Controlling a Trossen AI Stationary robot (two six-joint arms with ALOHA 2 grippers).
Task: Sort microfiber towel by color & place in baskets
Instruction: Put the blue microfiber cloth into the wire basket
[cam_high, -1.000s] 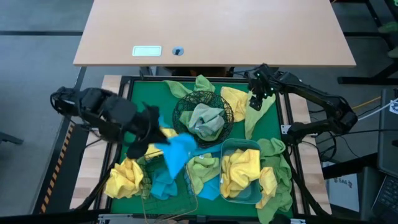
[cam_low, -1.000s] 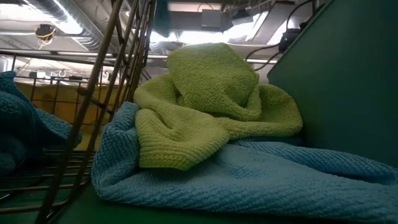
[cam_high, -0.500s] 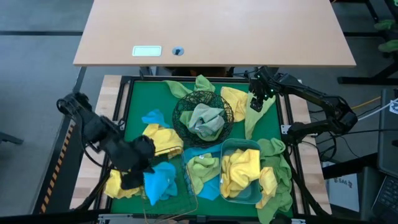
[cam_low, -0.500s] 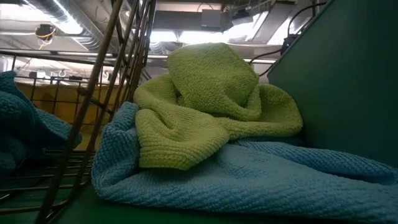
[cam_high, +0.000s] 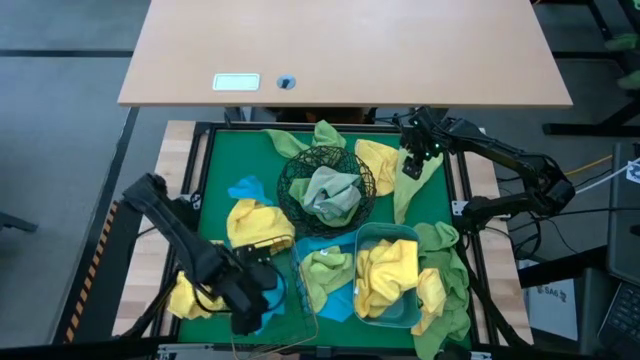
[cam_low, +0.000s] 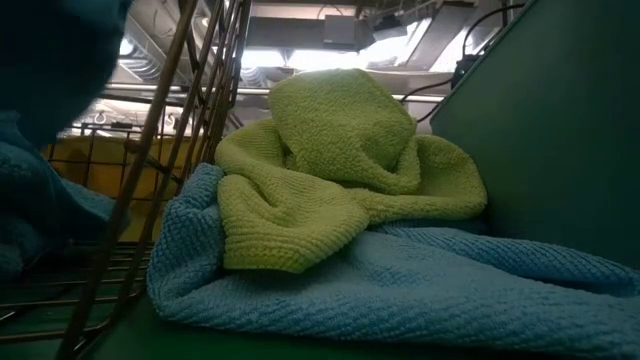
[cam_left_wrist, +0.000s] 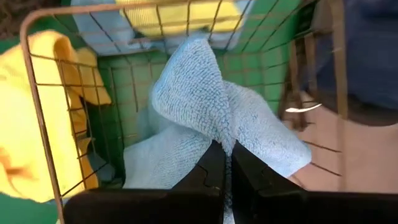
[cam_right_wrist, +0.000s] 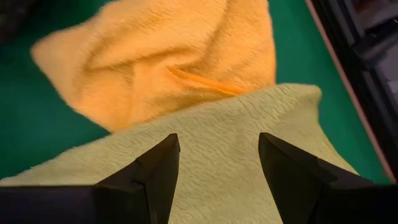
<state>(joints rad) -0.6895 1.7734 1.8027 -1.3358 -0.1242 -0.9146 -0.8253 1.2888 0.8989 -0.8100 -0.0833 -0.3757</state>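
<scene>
At the lower left of the high view, the left gripper is closed tight on a sky blue microfiber towel, holding it over the rectangular copper-coloured wire basket. The cloth looks soft, light and limp; pinching a raised fold works best. At the upper right, the right gripper hangs half open, holding nothing, above a light green towel.
</scene>
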